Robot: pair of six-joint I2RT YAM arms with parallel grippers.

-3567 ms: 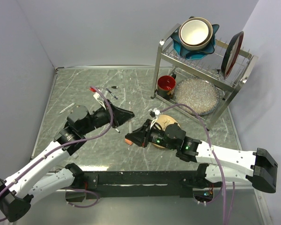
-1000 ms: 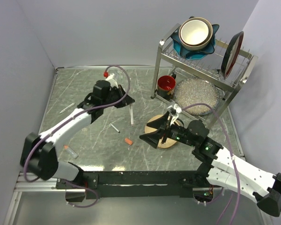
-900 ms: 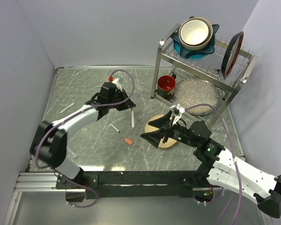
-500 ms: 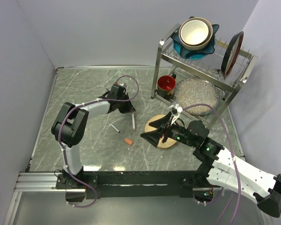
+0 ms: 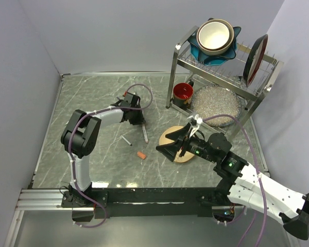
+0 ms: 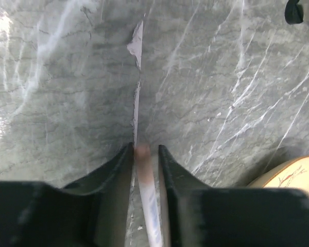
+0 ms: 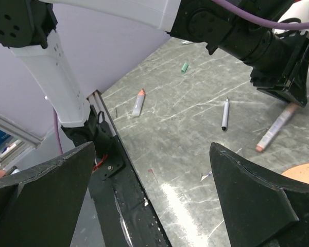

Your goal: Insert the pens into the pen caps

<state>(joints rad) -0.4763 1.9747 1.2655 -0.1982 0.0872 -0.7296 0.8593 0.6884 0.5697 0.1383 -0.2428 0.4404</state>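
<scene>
A: Whereabouts of the white pen?

B: Flat on the bench, roughly midway between the left and right edges, a little nearer the far edge than the orange cap. Lies between the fingers of the left gripper, reddish end right at the fingertips.

A: Held, then?

B: Cannot tell. Narrowly parted, one finger either side of the barrel, with a sliver of gap on at least one side. Could be pressing lightly or just clear. As for the right gripper: spread wide, holding nothing, hovering by the wooden disc, right of the pen.

A: Handling?

B: By the look of it, light, thin and stiff. Smooth round plastic, so prone to rolling on the glossy bench and to swivelling if pinched near one end. Better to take hold around mid-barrel, square across it, leaving the writing end free for capping. No need for much squeeze.

A: And the cap?

B: Loose on the bench, just toward the near edge from the pen, not touching it. Tiny, stubby, probably slick and easy to flick away. Calls for a pinch on the closed end, keeping the mouth open to the pen. Also worth noting a grey pen just left of the white one, apart from both.
</scene>
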